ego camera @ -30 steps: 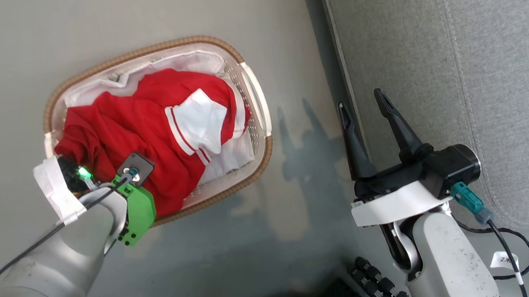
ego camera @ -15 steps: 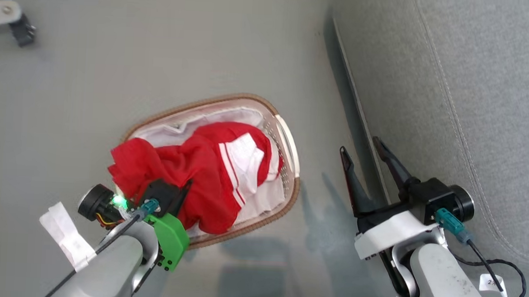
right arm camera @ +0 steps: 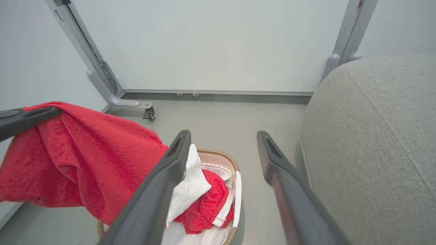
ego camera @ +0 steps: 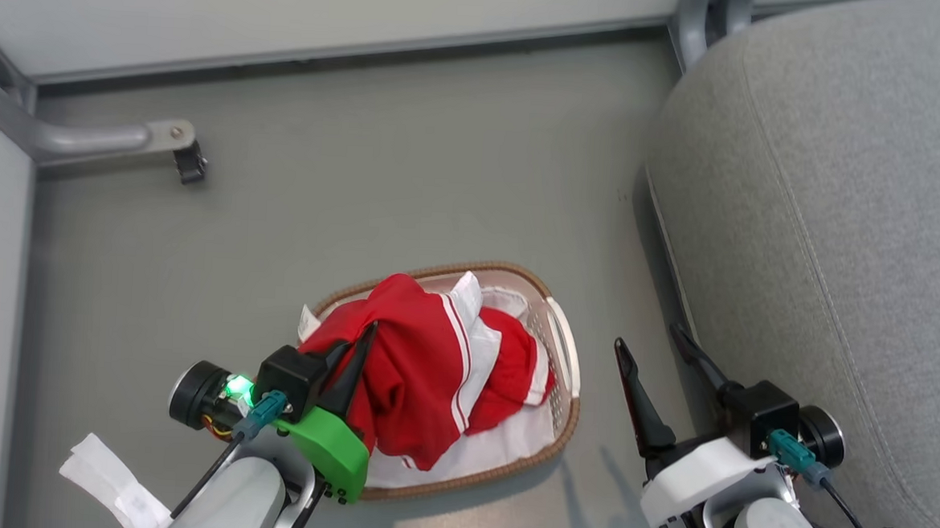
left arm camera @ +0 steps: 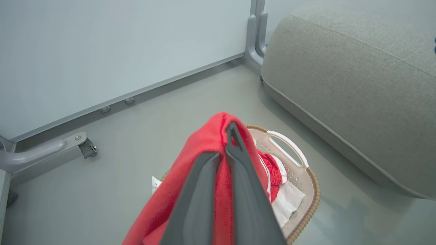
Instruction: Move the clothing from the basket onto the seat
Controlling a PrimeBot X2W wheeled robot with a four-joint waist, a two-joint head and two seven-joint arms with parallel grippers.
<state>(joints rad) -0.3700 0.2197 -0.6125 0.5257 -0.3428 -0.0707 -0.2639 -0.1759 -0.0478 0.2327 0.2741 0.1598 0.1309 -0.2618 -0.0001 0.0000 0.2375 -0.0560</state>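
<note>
**Head view.** The left gripper, fingers pressed together, is pinching a fold of the clothing and holding it above the basket. The basket is sitting on the floor, near the left of the seat. The garment's lower end is trailing into the basket. The right gripper is hovering spread wide and holding nothing, between basket and seat.

**Left wrist view.** Red fabric is draping down both sides of the closed fingers, and the seat is lying to the far right.

**Right wrist view.** A second red-and-white piece is lying in the basket on the white liner.

**Handling note.** The step probably calls for raising the hem clear of the rim before swinging right. Otherwise the trailing cloth is likely to drag the other piece or the basket along.
</note>
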